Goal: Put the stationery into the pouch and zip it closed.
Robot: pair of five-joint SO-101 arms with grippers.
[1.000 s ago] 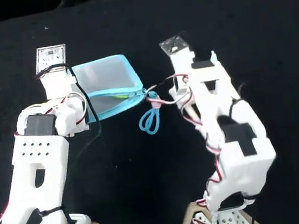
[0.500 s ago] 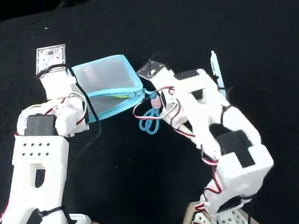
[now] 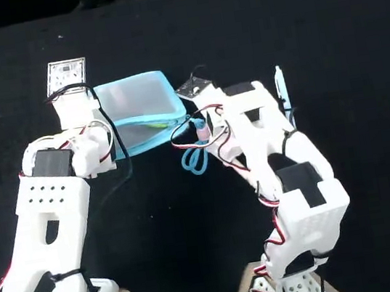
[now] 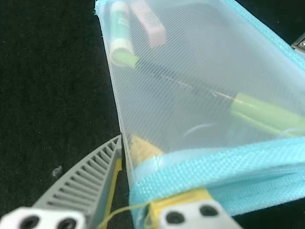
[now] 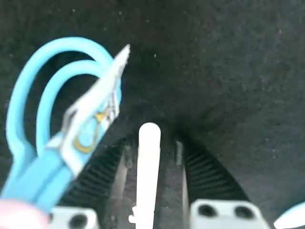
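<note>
- Left gripper point(image 4: 139, 164) clamps a corner of the translucent, turquoise-edged zip pouch point(image 4: 200, 95).
- Right gripper point(image 5: 151, 143): jaws narrowly apart, flanking a white rod point(image 5: 148, 162), beside the blue cord loop point(image 5: 28, 109).

Turquoise-edged white mesh pouch point(image 3: 137, 99); black table point(image 3: 352, 19)

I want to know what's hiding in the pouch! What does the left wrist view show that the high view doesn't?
Left wrist view adds: a glue stick and a pink eraser inside the pouch. High view adds: the right arm, a pen lying outside the pouch, and the blue loop. Both: the pouch, held at its edge by the left claw.
</note>
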